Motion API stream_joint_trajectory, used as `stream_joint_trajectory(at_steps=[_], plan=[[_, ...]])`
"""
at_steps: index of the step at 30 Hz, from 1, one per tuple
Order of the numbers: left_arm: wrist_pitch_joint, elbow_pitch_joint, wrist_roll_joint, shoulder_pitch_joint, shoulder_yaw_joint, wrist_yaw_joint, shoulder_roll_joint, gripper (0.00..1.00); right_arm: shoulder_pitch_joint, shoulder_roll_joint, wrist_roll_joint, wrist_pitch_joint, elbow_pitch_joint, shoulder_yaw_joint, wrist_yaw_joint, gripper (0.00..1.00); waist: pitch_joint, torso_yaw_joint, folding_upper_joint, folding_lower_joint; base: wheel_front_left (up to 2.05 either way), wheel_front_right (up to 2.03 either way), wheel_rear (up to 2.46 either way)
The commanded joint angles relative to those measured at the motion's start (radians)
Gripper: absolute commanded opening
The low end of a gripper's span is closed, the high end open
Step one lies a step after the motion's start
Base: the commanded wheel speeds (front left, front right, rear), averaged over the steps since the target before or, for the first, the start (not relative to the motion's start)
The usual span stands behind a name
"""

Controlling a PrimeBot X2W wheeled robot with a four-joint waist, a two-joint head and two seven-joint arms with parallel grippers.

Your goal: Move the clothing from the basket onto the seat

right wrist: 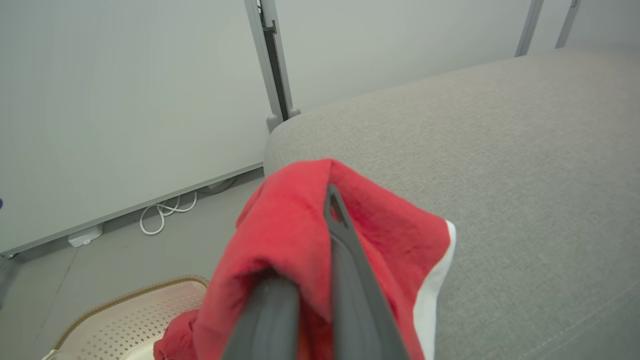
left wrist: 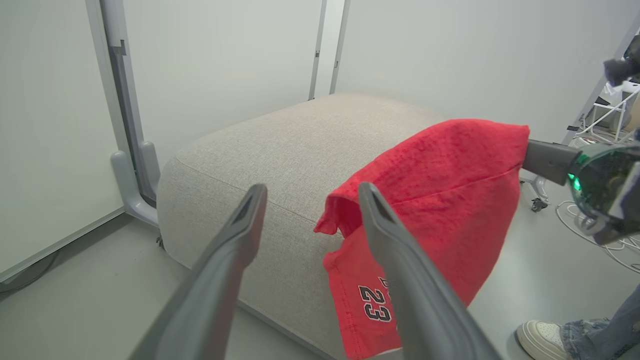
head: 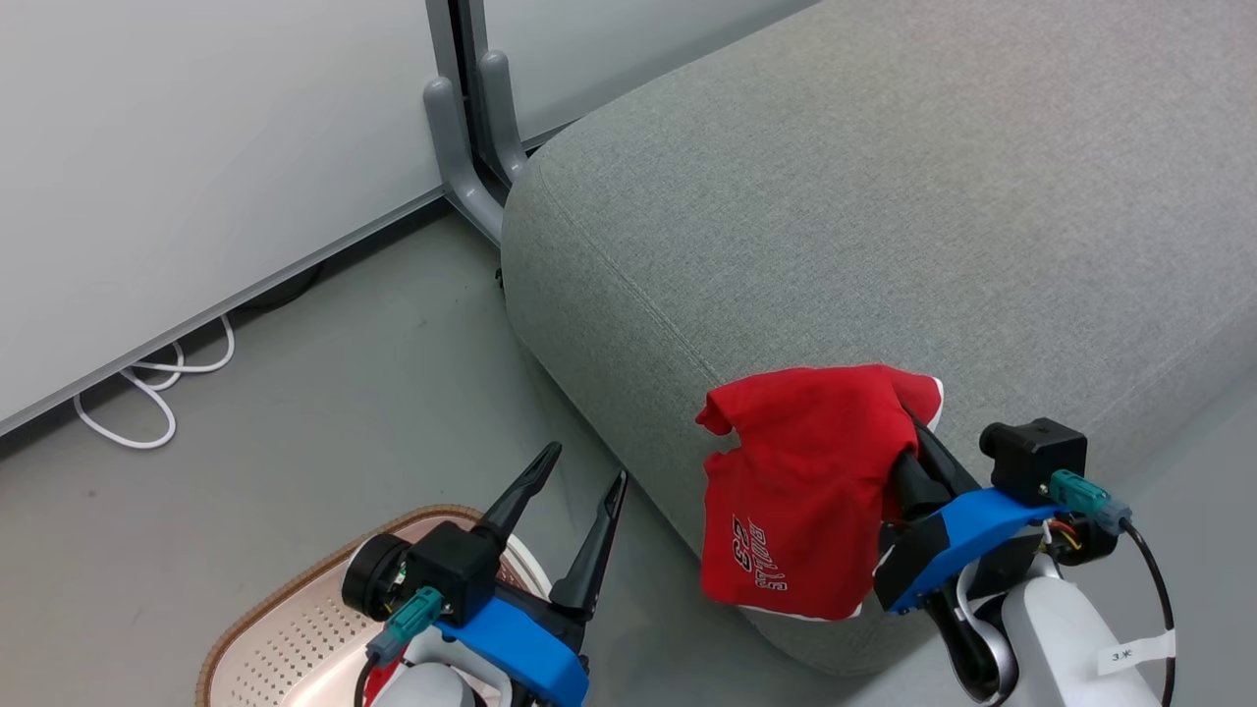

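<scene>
The right claw (right wrist: 327,200) is clamped together on a bunch of the red jersey (head: 795,481), its two dark fingers pinching the cloth near the top so that the rest hangs down in a loose drape, white lettering and the number 23 showing on the lower part and a white edge along one side. The garment hangs clear of the basket (head: 304,638) and in front of the near rounded edge of the grey seat (head: 884,196); whether the cloth brushes the upholstery cannot be told. The left claw (head: 587,462) hovers above the basket with its fingers well apart and nothing between them, pointing toward the seat. A sliver of red (head: 381,679) shows low in the basket beside the left wrist, probably the second garment waiting its turn. The step in hand looks like the carry: the first piece is lifted out but not yet put down. The next move calls for bringing the right claw further in over the flat top of the cushion, lowering until the cloth settles on the fabric, and only then parting the fingers, since a release at the edge would likely let the jersey slide to the floor.
</scene>
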Motion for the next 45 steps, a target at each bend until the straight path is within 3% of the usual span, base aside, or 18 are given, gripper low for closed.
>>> stream_joint_trajectory(at_steps=[1, 15, 23, 31, 45], plan=[[-0.005, 0.005, -0.005, -0.014, -0.005, -0.002, 0.006, 1.0, 0.006, -0.002, 0.0, -0.005, -0.007, -0.003, 0.0, 0.0, 0.001, 0.0, 0.0, -0.0001, 0.0, 0.0, 0.0], [-0.005, -0.003, 0.001, -0.016, 0.007, -0.002, 0.02, 1.0, -0.021, -0.002, 0.008, -0.004, 0.008, 0.006, 0.0, 0.0, 0.019, 0.001, 0.0, -0.0001, 0.0, 0.0, 0.0], [-0.005, -0.026, 0.028, -0.029, 0.031, -0.002, 0.045, 1.0, -0.175, -0.002, -0.029, 0.031, 0.05, -0.012, 0.0, 0.0, 0.089, -0.004, 0.0, -0.0001, 0.0, 0.0, 0.0], [-0.005, -0.058, 0.057, -0.112, 0.002, -0.002, 0.096, 1.0, -0.419, -0.057, -0.044, 0.063, 0.109, -0.168, 0.0, 0.0, 0.24, 0.079, 0.0, -0.0001, 0.0, 0.0, 0.0], [-0.005, -0.167, 0.101, -0.25, -0.026, -0.002, 0.189, 1.0, -0.713, -0.227, -0.097, 0.021, 0.193, -0.594, 0.0, 0.0, 0.505, 0.217, 0.0, -0.0001, 0.0, 0.0, 0.0]])
